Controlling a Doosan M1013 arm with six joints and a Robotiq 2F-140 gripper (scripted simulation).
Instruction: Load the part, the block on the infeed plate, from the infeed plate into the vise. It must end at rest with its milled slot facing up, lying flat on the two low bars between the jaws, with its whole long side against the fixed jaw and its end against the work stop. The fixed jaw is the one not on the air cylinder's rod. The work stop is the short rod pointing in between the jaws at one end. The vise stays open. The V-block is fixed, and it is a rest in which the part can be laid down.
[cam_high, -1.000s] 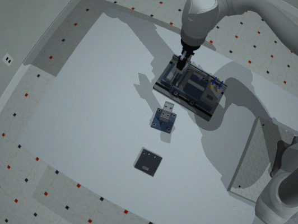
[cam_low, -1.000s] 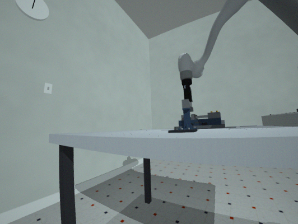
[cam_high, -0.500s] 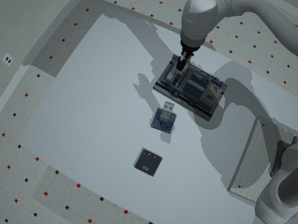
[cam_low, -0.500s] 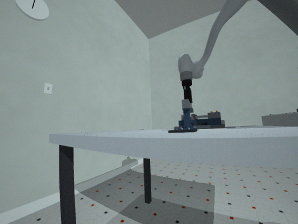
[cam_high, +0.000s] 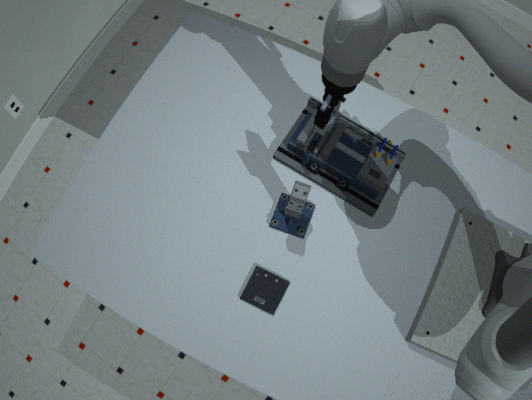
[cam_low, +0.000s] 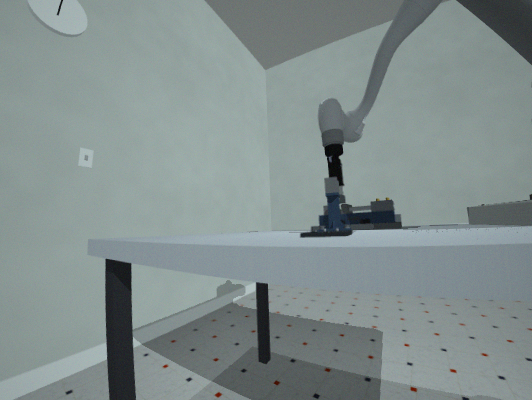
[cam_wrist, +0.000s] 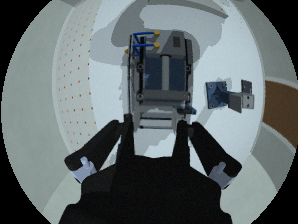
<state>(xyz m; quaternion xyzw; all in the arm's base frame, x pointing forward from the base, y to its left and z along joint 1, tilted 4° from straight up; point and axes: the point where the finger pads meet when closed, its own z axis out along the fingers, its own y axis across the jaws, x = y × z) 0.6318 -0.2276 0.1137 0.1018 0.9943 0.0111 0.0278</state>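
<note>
The vise (cam_high: 340, 152) stands on the table at the back right, with a blue body and the air cylinder end toward the right; it also shows in the wrist view (cam_wrist: 160, 72). My gripper (cam_high: 322, 119) hangs straight down over the vise's left end, at the gap between the jaws. It is shut on the part, a grey block (cam_wrist: 157, 117) seen between the fingers in the wrist view; in the overhead view the fingers mostly hide it. I cannot tell whether the part touches the bars. The dark infeed plate (cam_high: 264, 290) lies bare at the table's front.
The V-block (cam_high: 295, 207), grey on a blue base, stands between the infeed plate and the vise; it also shows in the wrist view (cam_wrist: 229, 94). The robot's base (cam_high: 500, 325) and a low grey platform (cam_high: 450, 280) are at the right.
</note>
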